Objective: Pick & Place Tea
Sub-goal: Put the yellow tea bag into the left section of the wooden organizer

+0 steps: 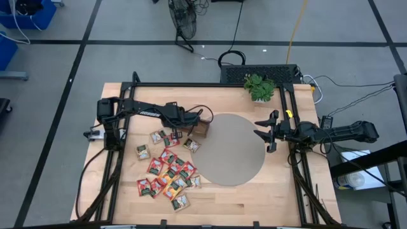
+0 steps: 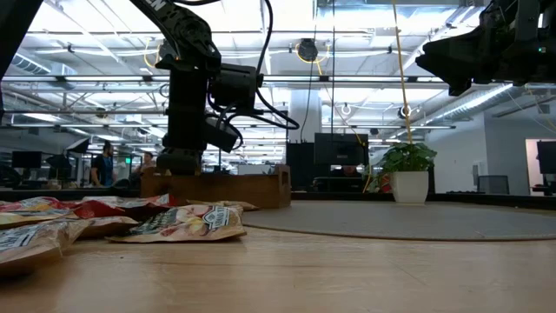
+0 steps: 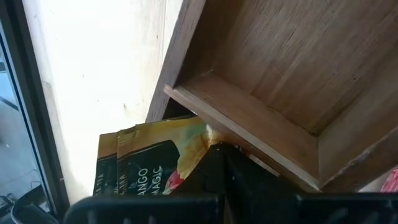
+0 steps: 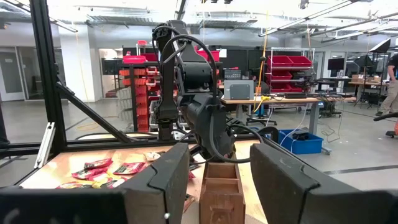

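Yellow paper sachet, printed "Mango Magic", was pinched in the closed left gripper at the wooden tray's edge. Remaining tea sachets, mostly red, lay scattered nearby. Right gripper hung open above the round mat.

Sachets spread at 9 o'clock of round mat. Tray at mat's 10 o'clock edge, left gripper alongside. Plant at 1. Right gripper at 3.
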`<act>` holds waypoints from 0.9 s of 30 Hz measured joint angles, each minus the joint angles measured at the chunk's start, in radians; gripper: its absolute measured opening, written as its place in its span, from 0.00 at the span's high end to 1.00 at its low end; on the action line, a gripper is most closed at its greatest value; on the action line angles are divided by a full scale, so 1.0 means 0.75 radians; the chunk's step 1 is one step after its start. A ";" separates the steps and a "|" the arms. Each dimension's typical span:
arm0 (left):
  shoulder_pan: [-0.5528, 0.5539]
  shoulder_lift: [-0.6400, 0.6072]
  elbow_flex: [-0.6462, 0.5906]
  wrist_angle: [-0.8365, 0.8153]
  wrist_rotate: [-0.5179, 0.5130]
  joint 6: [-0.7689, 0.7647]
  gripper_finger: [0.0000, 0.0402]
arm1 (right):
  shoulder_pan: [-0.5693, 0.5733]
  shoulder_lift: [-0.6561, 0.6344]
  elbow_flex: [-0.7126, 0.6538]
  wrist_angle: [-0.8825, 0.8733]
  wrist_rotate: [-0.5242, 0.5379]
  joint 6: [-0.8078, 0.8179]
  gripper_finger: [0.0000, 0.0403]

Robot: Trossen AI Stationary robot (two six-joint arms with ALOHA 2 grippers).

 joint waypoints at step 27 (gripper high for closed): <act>-0.092 -0.002 0.244 -0.280 -0.002 -0.118 0.96 | 0.000 0.000 0.000 0.000 0.000 0.000 0.61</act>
